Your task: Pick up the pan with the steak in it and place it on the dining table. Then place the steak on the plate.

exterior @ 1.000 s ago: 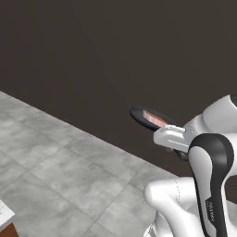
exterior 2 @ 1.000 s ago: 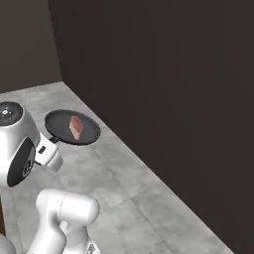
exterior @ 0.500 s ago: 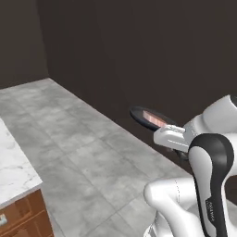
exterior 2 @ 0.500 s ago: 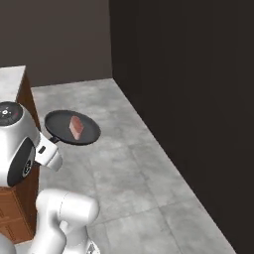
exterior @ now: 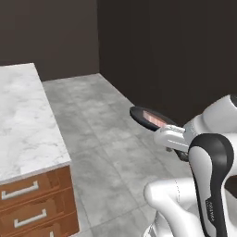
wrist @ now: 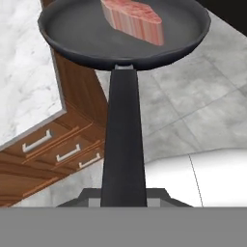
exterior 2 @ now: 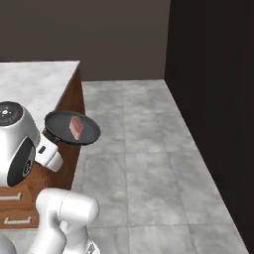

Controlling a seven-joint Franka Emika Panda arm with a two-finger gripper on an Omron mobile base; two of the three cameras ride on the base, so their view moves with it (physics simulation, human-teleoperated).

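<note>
Carrying leg of the job, judged from the scene. Small round dark grey frying pan [exterior 2: 72,127] held clear of any surface, out over the grey tiled floor [exterior 2: 149,163], level, with its long thin black handle [wrist: 123,144] running back into the hand [wrist: 123,198]. Hand clamped narrow on the near end of that handle. Flat pinkish-red slab of steak [wrist: 132,19] lying inside the pan, near its middle, not touching the rim.

Compared with a second ago, whole view swung round: earlier just dark wall and floor, now a white grey-veined marble bench over wooden drawers [exterior: 28,125] come into sight on the left. A turn of the base, not a move of the things. Pan and steak unchanged relative to the arm, so grip holding steady through the turn.

Meaning for the task: pan lifted, transport under way. Bench in sight looks like the drawer-fronted one, not the dining table; further driving probably needed. Worth watching: steak sliding during turning.
</note>
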